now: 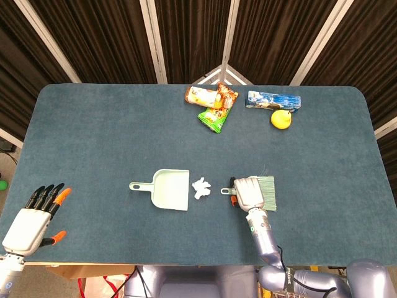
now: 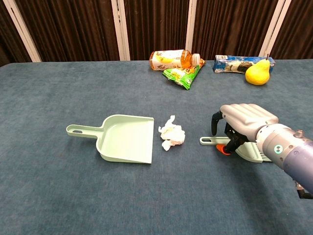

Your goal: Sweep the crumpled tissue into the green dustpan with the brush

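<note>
The light green dustpan [image 1: 170,189] [image 2: 126,138] lies flat mid-table, handle pointing left, mouth facing right. Just off its mouth sits the white crumpled tissue [image 1: 201,187] [image 2: 171,133]. Right of the tissue, the green brush [image 1: 268,191] [image 2: 207,141] lies on the table with its handle toward the tissue. My right hand [image 1: 248,193] [image 2: 247,118] hangs low over the brush body, fingers curled down on the far side and thumb on the near side; the brush is not clearly clamped. My left hand [image 1: 31,220] hovers at the front left corner, fingers spread, holding nothing.
At the back of the table lie an orange juice bottle [image 1: 201,96] [image 2: 168,60], a green snack bag [image 1: 213,117] [image 2: 183,74], a blue box [image 1: 273,99] [image 2: 237,63] and a yellow pear [image 1: 281,118] [image 2: 257,73].
</note>
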Motion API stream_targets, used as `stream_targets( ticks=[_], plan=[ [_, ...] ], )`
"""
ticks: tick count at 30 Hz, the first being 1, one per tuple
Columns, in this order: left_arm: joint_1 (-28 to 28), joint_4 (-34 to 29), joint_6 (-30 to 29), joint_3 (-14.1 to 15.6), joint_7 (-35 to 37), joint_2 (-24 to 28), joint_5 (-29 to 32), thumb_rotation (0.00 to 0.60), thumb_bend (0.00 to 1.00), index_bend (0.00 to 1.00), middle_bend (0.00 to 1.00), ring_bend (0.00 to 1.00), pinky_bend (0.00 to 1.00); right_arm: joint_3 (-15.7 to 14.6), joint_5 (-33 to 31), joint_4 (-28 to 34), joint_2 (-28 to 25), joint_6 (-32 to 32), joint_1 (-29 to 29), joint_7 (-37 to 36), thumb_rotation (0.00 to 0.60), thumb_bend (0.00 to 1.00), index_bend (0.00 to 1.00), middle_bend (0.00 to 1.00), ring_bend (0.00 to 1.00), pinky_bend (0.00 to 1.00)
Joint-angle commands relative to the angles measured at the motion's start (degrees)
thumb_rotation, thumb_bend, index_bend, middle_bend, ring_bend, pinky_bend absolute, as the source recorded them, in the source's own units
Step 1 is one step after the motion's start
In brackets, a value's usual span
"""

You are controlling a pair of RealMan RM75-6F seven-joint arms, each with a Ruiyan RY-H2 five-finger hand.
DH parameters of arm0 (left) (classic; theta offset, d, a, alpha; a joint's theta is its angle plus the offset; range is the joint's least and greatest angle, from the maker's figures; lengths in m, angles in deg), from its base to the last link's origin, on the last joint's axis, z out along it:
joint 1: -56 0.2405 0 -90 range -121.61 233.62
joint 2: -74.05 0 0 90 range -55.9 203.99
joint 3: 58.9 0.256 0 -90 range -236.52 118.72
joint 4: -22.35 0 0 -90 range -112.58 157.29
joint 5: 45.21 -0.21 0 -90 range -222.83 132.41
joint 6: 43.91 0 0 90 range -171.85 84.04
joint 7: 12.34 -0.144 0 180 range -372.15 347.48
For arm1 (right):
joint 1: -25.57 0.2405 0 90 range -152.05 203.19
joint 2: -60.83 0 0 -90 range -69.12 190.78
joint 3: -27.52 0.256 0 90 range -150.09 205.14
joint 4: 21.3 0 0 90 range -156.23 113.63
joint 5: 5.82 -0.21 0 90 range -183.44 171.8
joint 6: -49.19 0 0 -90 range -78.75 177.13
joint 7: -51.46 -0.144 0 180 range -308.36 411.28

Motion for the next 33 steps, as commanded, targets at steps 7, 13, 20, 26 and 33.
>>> stream_targets(
  ticks=[7, 13, 20, 26, 33],
  plan=[
    [0.0, -0.1, 0.2, 0.0, -0.1, 0.0, 0.2, 0.6, 0.0, 0.0, 0.0, 0.0, 0.0, -0.1, -0.8, -1.8, 0.8, -0.7, 0.0, -0.1, 0.6, 0.39, 0.51, 0.91, 0.92, 0.87],
    [-0.1, -0.3, 0.4, 0.0, 0.1, 0.1, 0.4, 0.6, 0.0, 0.0, 0.0, 0.0, 0.0, -0.3, -1.1, -1.3, 0.5, -0.9, -0.2, -0.1, 0.6, 0.51, 0.74, 0.91, 0.92, 0.87],
    [-0.1, -0.3, 0.4, 0.1, -0.1, 0.1, 0.4, 0.6, 0.0, 0.0, 0.0, 0.0, 0.0, 0.1, 0.1, 1.1, -0.7, -0.4, -0.2, -0.6, 0.6, 0.56, 0.8, 0.91, 0.92, 0.87],
    [-0.3, -0.5, 1.2, 0.4, -0.8, 0.5, 0.5, 0.6, 0.0, 0.0, 0.0, 0.0, 0.0, 2.7, -0.5, 6.8, -3.9, -0.6, 0.5, -1.3, 0.6, 0.56, 0.8, 0.91, 0.92, 0.87],
    [-0.4, -1.5, 2.0, 0.3, -1.1, 0.8, 1.6, 0.6, 0.0, 0.0, 0.0, 0.0, 0.0, 7.5, -4.3, 14.6, -8.3, -0.5, 1.1, -3.5, 0.6, 0.58, 0.83, 0.91, 0.92, 0.87]
  ],
)
